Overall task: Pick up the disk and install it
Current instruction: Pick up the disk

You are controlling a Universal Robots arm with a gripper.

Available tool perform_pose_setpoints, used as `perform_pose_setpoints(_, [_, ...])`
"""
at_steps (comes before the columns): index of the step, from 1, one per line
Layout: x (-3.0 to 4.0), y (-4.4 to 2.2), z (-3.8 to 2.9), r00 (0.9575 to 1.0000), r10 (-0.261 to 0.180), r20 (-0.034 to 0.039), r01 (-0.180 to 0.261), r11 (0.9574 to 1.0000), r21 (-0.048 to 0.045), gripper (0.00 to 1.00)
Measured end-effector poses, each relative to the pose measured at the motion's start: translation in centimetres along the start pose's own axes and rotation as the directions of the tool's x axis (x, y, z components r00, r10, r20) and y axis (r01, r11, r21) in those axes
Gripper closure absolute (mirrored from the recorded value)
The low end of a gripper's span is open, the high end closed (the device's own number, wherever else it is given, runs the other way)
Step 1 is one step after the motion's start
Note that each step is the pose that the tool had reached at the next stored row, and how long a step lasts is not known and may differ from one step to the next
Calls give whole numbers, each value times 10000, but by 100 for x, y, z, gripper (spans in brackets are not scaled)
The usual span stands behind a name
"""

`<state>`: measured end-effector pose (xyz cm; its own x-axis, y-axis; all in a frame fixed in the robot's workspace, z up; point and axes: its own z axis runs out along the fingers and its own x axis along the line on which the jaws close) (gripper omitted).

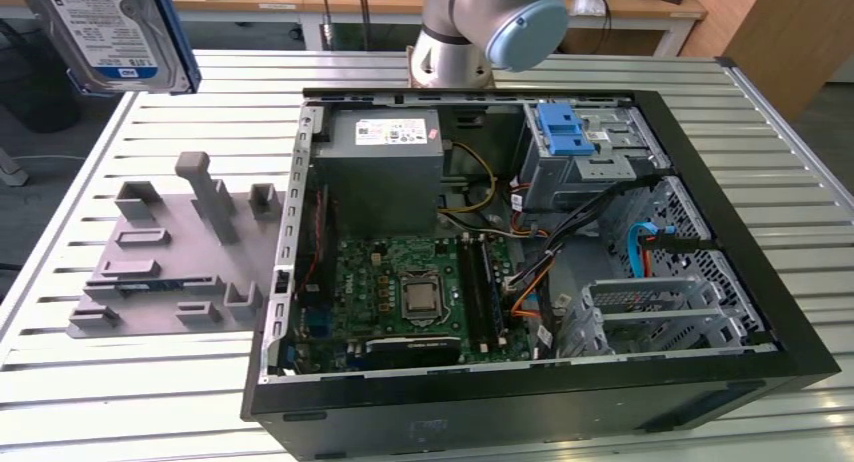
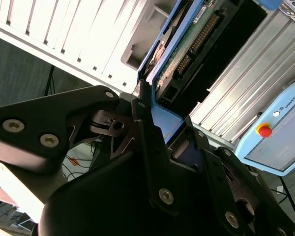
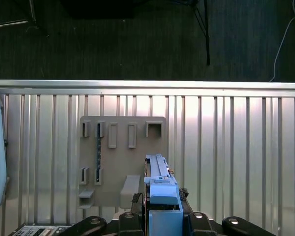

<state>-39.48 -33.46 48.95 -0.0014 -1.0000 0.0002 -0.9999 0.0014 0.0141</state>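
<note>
The disk (image 1: 114,32) hangs high above the table at the exterior view's left, its white-and-blue label facing the camera and a blue carrier around its rim. In the first wrist view the disk (image 3: 160,184) stands edge-on between the black fingers, and my gripper (image 3: 162,211) is shut on its blue carrier. The second wrist view shows the same hold from close up: my gripper (image 2: 162,120) clamps the carrier, with the disk's green board and connector (image 2: 187,46) past the fingertips.
An open computer case (image 1: 747,282) lies on the slatted metal table (image 1: 160,402), with a motherboard, a grey power supply (image 1: 387,167) and a drive cage with a blue latch (image 1: 567,132). A grey slotted fixture plate (image 1: 174,262) sits beside the case. The arm's base (image 1: 467,32) stands behind the case.
</note>
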Motion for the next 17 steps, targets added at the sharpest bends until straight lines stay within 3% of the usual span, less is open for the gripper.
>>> perform_pose_setpoints(10, [0,-113,-2,10000,0,0,0,10000,0,64])
perform_pose_setpoints(17, [0,-242,-3,10000,0,0,0,10000,0,64])
